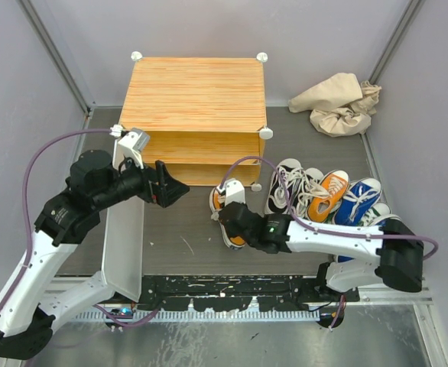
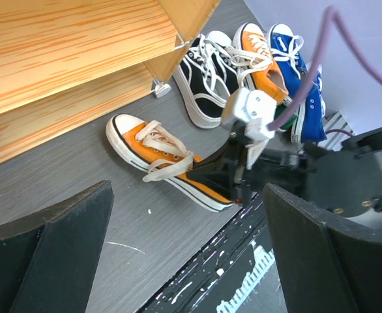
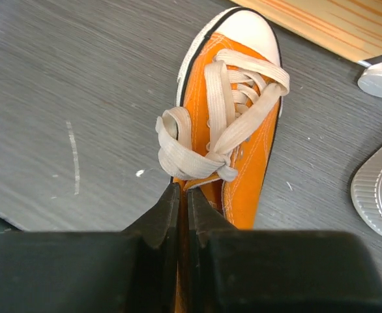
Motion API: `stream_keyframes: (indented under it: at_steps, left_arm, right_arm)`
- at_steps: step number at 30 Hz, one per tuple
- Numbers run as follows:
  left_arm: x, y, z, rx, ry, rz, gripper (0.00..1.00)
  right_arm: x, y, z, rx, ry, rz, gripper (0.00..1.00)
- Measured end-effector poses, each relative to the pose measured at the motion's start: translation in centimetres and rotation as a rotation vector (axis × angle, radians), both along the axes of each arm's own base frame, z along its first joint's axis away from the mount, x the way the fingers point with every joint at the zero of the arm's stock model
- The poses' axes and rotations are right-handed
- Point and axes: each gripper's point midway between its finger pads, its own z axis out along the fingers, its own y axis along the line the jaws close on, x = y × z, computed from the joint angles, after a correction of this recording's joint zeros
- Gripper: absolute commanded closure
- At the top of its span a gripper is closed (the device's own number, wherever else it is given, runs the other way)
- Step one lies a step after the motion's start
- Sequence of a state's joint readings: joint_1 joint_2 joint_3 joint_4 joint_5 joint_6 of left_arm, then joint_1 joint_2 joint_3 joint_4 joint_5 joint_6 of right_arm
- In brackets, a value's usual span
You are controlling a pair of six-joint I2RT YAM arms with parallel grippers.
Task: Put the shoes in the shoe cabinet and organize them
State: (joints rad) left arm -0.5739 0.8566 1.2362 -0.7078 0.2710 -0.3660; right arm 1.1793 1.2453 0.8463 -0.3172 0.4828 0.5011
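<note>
Top external: the orange shoe (image 1: 217,202) lies on the tabletop (image 1: 178,237) just in front of the cabinet (image 1: 193,92), toe toward its open front. The right fingers (image 1: 235,220) sit at the shoe's middle. The left fingers (image 1: 172,191) hover by the opening, beside the open door (image 1: 124,245).

Left wrist: those fingers (image 2: 54,254) are spread wide, holding nothing.

Right wrist: the right fingers (image 3: 161,215) are pinched together on the shoe's tongue. We judge this grip thin, so we should lift low, hold the toe level and slide it straight onto 1 side of the lower shelf (image 3: 334,19), leaving room for its pair.
</note>
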Motion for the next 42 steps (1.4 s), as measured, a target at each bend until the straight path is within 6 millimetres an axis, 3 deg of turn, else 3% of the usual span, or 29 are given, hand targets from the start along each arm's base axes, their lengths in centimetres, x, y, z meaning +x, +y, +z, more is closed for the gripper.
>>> stream_keyframes:
  at_steps: [2,4,10,14,20,22,24,30,33,42]
  left_arm:
    - [-0.2,0.3,0.1,0.002,-0.014,0.004,0.02]
    - [-0.3,0.5,0.0,0.008,-0.021,0.008,0.02]
    - [-0.3,0.8,-0.4,0.020,-0.023,0.016,0.02]
    - [-0.4,0.9,-0.9,0.032,-0.019,0.014,0.02]
    - [-0.8,1.1,-1.7,0.038,-0.019,0.008,0.02]
    - [-0.9,1.0,-1.9,0.033,-0.021,0.000,0.02]
    - [-1.0,0.8,-2.2,0.030,-0.017,-0.010,0.02]
    - [-1.3,0.2,-3.2,0.024,0.007,-0.046,0.02]
    - [-1.5,0.1,-3.1,0.018,0.005,-0.059,0.02]
    - [-1.9,0.3,-2.9,0.009,-0.009,-0.064,0.02]
  right_arm:
    - [0.3,0.2,-1.6,-0.039,-0.007,-0.025,0.42]
    - [0.3,0.1,-2.8,-0.073,-0.005,-0.044,0.25]
    - [0.0,-0.9,-2.6,-0.106,-0.008,-0.080,0.16]
    - [-0.2,-3.2,-1.1,-0.101,-0.011,-0.148,0.00]
    - [-0.4,-9.4,3.4,-0.020,-0.049,-0.356,0.00]
    - [-0.3,-11.4,3.9,-0.016,-0.052,-0.418,0.00]
    - [0.6,-14.0,3.8,-0.036,-0.043,-0.503,0.00]
    - [4.0,-21.8,2.2,-0.114,-0.002,-0.806,0.20]
    - [4.2,-22.9,1.8,-0.142,-0.001,-0.832,0.25]
    - [6.1,-26.2,1.6,-0.154,0.002,-0.938,0.26]
